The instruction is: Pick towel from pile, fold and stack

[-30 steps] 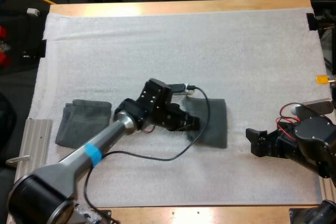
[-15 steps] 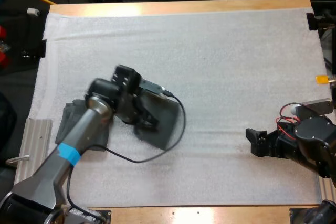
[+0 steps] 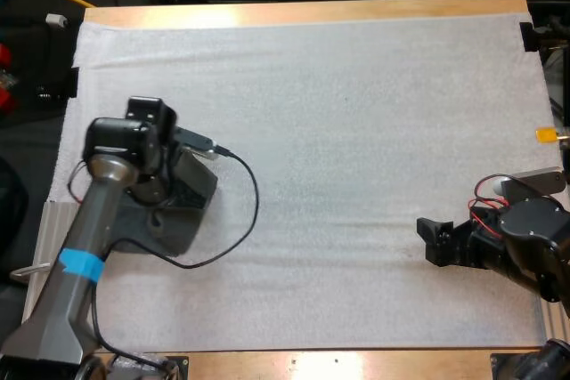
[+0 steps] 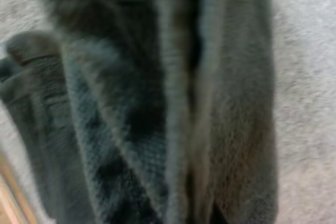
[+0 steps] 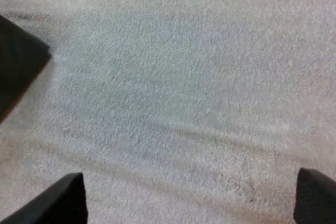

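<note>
A wooden table fills the space in front of me, and a white mat covers nearly all of it, leaving a bare strip of wood along the far and near sides. The mat is nubbly, with faint ripples running across its near half. A ribbed grey plate lies against the mat's left edge.

The left arm reaches in over the mat's near left corner and ends above the towel, close to the mat's left edge. The towel is dark grey-green and hangs from the left gripper. The arm covers so much of it that I cannot tell its long axis. Its exposed edge on the side toward the mat's middle slants from far to near. From the wrist, its thick folds and hems run side by side in one direction, and a coarser, waffle-textured layer lies beside them toward the mat's edge. The left gripper has hold of the cloth.

The right arm sits at the mat's near right corner. The right gripper points toward the mat's middle, well above bare mat, its two black prongs standing well apart with nothing between them.
</note>
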Controlling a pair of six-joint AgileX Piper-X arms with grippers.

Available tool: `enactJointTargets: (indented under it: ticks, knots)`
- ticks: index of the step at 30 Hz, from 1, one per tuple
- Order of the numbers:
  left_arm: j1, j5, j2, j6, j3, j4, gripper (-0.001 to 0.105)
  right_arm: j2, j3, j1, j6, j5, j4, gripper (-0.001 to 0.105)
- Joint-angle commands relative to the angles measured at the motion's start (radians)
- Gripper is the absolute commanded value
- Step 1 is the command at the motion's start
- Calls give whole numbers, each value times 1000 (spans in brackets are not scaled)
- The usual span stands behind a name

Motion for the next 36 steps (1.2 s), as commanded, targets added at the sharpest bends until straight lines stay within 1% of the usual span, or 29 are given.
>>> enactJointTargets:
  ticks: [1, 5, 8, 12, 15, 17, 19, 20, 21, 22, 24, 25, 26, 28, 30, 31, 32, 33, 34, 36]
  knots:
    - [16, -27, -15, 12, -7, 14, 0, -1, -3, 2, -12, -7, 7, 77]
    - [72, -38, -16, 18, 1, 22, 0, -1, -3, 2, -12, -7, 7, 77]
    - [121, -38, -16, 22, 22, 17, 0, -1, -3, 2, -12, -7, 7, 77]
    - [174, -22, -16, 22, 82, -29, 0, -1, -3, 2, -12, -7, 7, 77]
    - [190, -28, -16, 21, 105, -58, 1, -1, -3, 2, -12, -12, 7, 77]
    - [198, -40, -16, 17, 107, -75, 8, -1, -3, 2, -12, -33, 7, 77]
    - [203, -75, -16, 13, 107, -89, 25, -1, -3, 2, -12, -51, 7, 77]
    - [203, -77, -16, 13, 107, -91, 30, -1, -3, 2, -12, -52, 7, 77]
    - [203, -79, -16, 13, 107, -92, 41, -1, -3, 2, -12, -51, 7, 77]
    - [203, -80, -16, 13, 107, -92, 50, -1, -3, 2, -12, -51, 7, 77]
    - [203, -101, -16, 13, 107, -94, 62, -1, -3, 2, -12, -51, 7, 77]
    - [203, -129, -16, 13, 107, -94, 65, -1, -3, 2, -12, -52, 7, 77]
    - [203, -146, -16, 13, 107, -94, 66, -1, -3, 2, -12, -55, 7, 77]
    - [203, -217, -16, 2, 104, -92, 66, -1, -3, 2, -12, -88, 2, 77]
    - [203, -246, -18, -19, 100, -91, 66, -1, -3, 2, -12, -129, -7, 77]
    - [203, -248, -20, -31, 99, -90, 66, -1, -3, 2, -12, -156, -10, 77]
    - [203, -242, -23, -38, 100, -90, 66, -1, -3, 2, -12, -163, -10, 77]
    - [203, -210, -28, -42, 100, -90, 66, -1, -3, 2, -12, -165, -10, 77]
    - [203, -159, -35, -48, 100, -94, 66, -1, -3, 2, -12, -165, -10, 77]
    - [203, 7, -47, -61, 100, -124, 66, -1, -3, 2, -12, -165, -10, 77]
